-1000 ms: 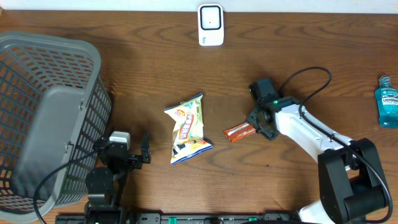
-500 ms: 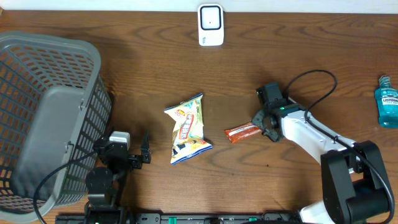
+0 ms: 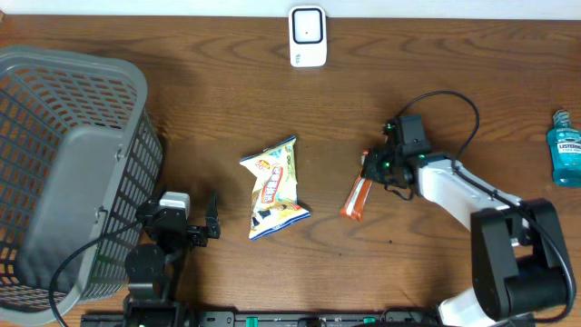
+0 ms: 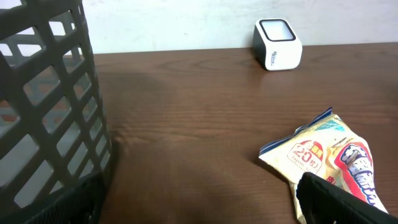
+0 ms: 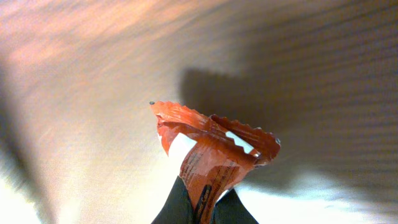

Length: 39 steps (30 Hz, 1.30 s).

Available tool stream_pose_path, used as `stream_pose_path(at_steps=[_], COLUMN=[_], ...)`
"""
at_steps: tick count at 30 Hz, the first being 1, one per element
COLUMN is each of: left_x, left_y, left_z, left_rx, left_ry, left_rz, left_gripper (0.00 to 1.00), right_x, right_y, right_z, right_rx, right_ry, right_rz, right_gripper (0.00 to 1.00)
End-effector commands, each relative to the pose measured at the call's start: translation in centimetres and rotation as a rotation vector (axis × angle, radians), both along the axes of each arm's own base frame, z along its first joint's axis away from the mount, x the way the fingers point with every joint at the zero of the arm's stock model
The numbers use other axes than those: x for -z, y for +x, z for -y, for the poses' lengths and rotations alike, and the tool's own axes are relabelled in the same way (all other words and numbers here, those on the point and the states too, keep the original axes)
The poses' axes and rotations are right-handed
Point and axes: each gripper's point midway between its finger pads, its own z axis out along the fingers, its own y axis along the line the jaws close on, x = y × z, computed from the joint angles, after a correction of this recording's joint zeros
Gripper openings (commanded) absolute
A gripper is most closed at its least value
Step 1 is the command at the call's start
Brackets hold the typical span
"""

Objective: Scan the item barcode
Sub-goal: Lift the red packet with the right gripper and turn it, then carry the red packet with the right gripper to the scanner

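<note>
The item in hand is a small orange snack wrapper (image 3: 356, 200) (image 5: 211, 146). My right gripper (image 3: 372, 171) (image 5: 200, 202) is shut on one end of it, and the crinkled other end sticks out past the fingertips above the table. Lying flat at mid-table is a yellow and white snack bag (image 3: 275, 188) (image 4: 329, 155). The white barcode scanner (image 3: 308, 36) (image 4: 278, 43) stands at the table's far edge. My left gripper (image 3: 182, 222) (image 4: 199, 214) rests open and empty near the front edge, left of the bag.
A large grey basket (image 3: 73, 173) (image 4: 43, 93) fills the left side, close beside my left gripper. A blue mouthwash bottle (image 3: 565, 150) lies at the far right edge. The table is dark wood.
My right gripper has closed on the orange wrapper and shifted slightly toward the far edge. The wrapper has swung from lying crosswise to pointing toward the front edge. The left arm has not moved.
</note>
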Motion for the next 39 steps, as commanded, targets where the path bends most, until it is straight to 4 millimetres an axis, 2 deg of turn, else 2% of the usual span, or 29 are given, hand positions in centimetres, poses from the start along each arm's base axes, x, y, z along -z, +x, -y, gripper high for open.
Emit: stream_pose_path(at_steps=[1, 5, 10, 15, 18, 24, 27, 30, 33, 35, 37, 39], left_x=[1.6, 1.6, 1.6, 1.6, 1.6, 1.6, 1.6, 1.6, 1.6, 1.6, 1.6, 1.6], left_y=[-0.1, -0.1, -0.1, -0.1, -0.1, -0.1, -0.1, -0.1, -0.1, -0.1, -0.1, -0.1], left_z=[-0.1, -0.1, -0.1, -0.1, -0.1, -0.1, -0.1, -0.1, -0.1, -0.1, -0.1, -0.1], left_rx=[-0.004, -0.004, -0.004, -0.004, -0.004, -0.004, -0.004, -0.004, -0.004, -0.004, -0.004, -0.004], left_ry=[-0.003, -0.003, -0.003, -0.003, -0.003, -0.003, -0.003, -0.003, -0.003, -0.003, -0.003, -0.003], left_rz=[-0.038, -0.038, -0.038, -0.038, -0.038, -0.038, -0.038, -0.038, -0.038, -0.038, -0.038, -0.038], left_gripper=[0.98, 0.98, 0.98, 0.98, 0.98, 0.98, 0.98, 0.98, 0.98, 0.98, 0.98, 0.98], right_x=[-6.7, -11.3, -14.7, -16.3, -17.1, -17.2, -17.2, -17.3, -16.6, -16.2, -16.8, -17.8], right_y=[-0.9, -0.6, -1.6, -2.2, -2.0, -1.4, -0.8, 0.7, 2.8, 4.4, 5.4, 5.8], right_z=[-4.2, -4.7, -5.9, -6.7, -7.0, -6.8, -6.8, -7.1, -6.7, -5.7, -5.2, -5.9], right_rx=[-0.368, -0.416, -0.472, -0.488, -0.438, -0.330, -0.295, -0.204, -0.089, 0.032, 0.143, 0.170], right_ry=[0.256, 0.326, 0.427, 0.529, 0.584, 0.616, 0.588, 0.518, 0.345, 0.173, 0.032, -0.002], right_rz=[0.223, 0.364, 0.426, 0.424, 0.394, 0.326, 0.337, 0.379, 0.474, 0.558, 0.662, 0.736], right_gripper=[0.01, 0.01, 0.01, 0.01, 0.01, 0.01, 0.01, 0.02, 0.02, 0.02, 0.02, 0.01])
